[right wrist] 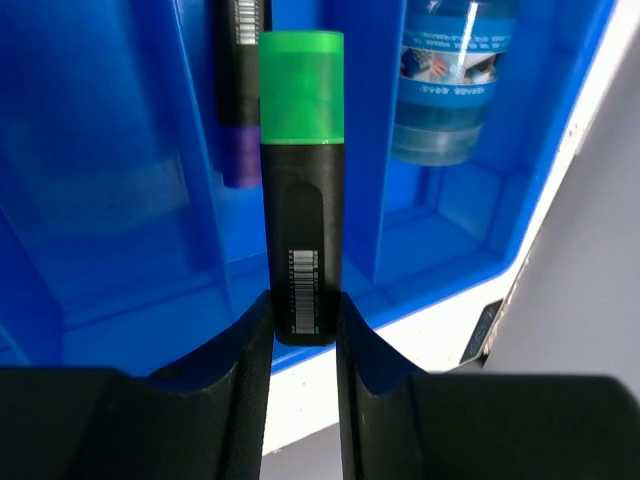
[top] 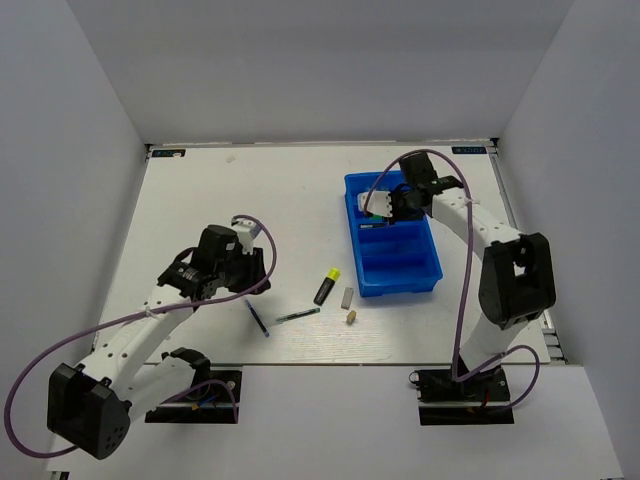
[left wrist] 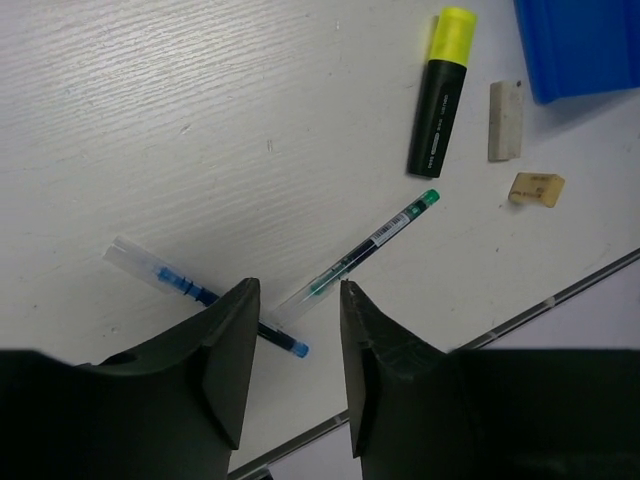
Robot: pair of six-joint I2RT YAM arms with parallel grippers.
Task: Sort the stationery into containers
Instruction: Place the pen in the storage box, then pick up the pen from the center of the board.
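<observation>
The blue tray (top: 402, 268) stands at the right of the table. My right gripper (top: 386, 208) hangs over its far end, shut on a green-capped black highlighter (right wrist: 302, 200) held above a divider. In the tray lie a purple-ended highlighter (right wrist: 240, 100) and a clear bottle with a blue label (right wrist: 445, 80). My left gripper (left wrist: 297, 285) is open and empty above a blue pen (left wrist: 190, 290) and a green pen (left wrist: 360, 255). Beyond them lie a yellow-capped highlighter (left wrist: 442, 95), a grey eraser (left wrist: 505, 120) and a tan piece (left wrist: 537, 188). These loose items sit left of the tray's near end (top: 327, 286).
The table's near edge (left wrist: 560, 300) runs just in front of the pens. White walls close in the table on the left, back and right. Purple cables loop off both arms. The tray's corner (left wrist: 580, 45) shows at the top right of the left wrist view.
</observation>
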